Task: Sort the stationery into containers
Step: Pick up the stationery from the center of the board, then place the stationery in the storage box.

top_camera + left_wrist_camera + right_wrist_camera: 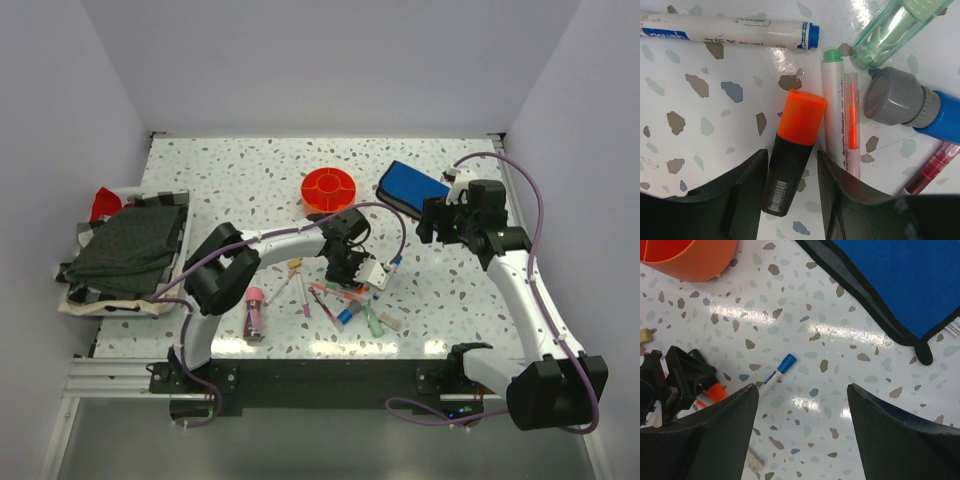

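Observation:
My left gripper (792,156) is open and low over the pen pile, its fingers (747,190) either side of a black highlighter with an orange cap (796,145); a gap shows on the right side. Beside it lie a green-capped white pen (832,100), a clear orange pen (852,120), a grey-capped blue marker (905,105) and a blue-capped white marker (730,31). The orange caddy (328,188) stands behind the pile (340,298). A pink-capped glue tube (254,310) lies front left. My right gripper (802,390) is open and empty above bare table, near a blue-capped marker (776,371).
A blue zip case (412,188) lies right of the caddy, under the right wrist (900,280). Folded dark cloths (125,245) sit on a tray at the left edge. A beige eraser (755,457) lies near the right gripper's left finger. White walls close the back and sides.

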{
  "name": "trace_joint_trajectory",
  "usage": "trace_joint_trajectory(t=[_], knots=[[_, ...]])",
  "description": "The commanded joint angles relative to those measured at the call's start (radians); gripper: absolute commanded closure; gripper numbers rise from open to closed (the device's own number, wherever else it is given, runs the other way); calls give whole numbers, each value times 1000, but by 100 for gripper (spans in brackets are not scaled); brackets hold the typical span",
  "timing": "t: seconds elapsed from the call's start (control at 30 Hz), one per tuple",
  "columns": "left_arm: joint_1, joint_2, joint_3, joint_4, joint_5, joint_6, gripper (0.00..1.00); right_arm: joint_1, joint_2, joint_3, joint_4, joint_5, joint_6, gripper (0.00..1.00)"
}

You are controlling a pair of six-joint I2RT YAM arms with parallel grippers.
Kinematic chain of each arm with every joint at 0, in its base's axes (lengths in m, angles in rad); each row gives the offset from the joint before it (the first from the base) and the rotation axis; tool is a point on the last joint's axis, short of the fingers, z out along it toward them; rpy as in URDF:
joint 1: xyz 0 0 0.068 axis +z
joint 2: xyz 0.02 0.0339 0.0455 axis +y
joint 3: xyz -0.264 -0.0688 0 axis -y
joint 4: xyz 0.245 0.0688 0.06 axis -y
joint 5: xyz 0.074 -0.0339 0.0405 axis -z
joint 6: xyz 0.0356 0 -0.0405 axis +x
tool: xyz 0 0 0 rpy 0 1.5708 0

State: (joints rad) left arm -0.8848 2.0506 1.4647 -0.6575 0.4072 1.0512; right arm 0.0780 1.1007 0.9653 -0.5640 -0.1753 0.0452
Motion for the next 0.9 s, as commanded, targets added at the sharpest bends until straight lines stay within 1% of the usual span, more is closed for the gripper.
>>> trace_joint_trajectory(t=[0.0, 0.1, 0.17, 0.2, 0.23, 0.33, 0.4, 0.47, 0.5, 0.53, 0.6, 0.63, 0.7, 0.73, 0.8, 0.83, 0.87], knots=[[-2, 16, 23, -1, 5, 35, 52, -7, 4, 12, 27, -6, 7, 24], [-2, 39, 39, -2, 19, 35, 56, -9, 14, 16, 21, -7, 7, 24], [-2, 55, 58, -22, 31, 44, 62, -9, 16, 19, 15, -10, 2, 24], [0, 62, 66, -33, 36, 49, 67, -7, 21, 21, 12, -10, -1, 24], [0, 68, 89, -71, 44, 53, 76, -9, 21, 26, 7, -10, -7, 24], [27, 60, 129, -122, 88, 58, 85, -11, 34, 47, -7, -1, -18, 24], [65, 40, 169, -140, 108, 59, 86, -11, 53, 67, -14, 8, -16, 25], [92, 19, 225, -200, 137, 81, 87, -14, 70, 107, -17, 7, -18, 25], [121, 14, 294, -221, 153, 84, 88, -14, 88, 119, -19, 10, -18, 25], [136, 10, 333, -267, 192, 89, 88, -14, 97, 139, -19, 14, -13, 25], [182, 5, 435, -293, 244, 89, 89, -15, 129, 156, -17, 14, -11, 25], [197, -1, 465, -295, 304, 81, 90, -15, 137, 171, -16, 14, -5, 25], [246, -12, 511, -260, 367, 35, 92, -18, 166, 191, -5, 14, -1, 25], [266, -26, 516, -199, 445, 17, 92, -20, 174, 199, -1, 14, 4, 25], [322, -39, 500, -104, 510, -74, 93, -21, 195, 217, 13, 13, 7, 25], [342, -56, 484, 38, 557, -192, 93, -23, 215, 222, 24, 14, 7, 25], [384, -67, 461, 127, 580, -262, 93, -24, 221, 228, 26, 14, 10, 25]])
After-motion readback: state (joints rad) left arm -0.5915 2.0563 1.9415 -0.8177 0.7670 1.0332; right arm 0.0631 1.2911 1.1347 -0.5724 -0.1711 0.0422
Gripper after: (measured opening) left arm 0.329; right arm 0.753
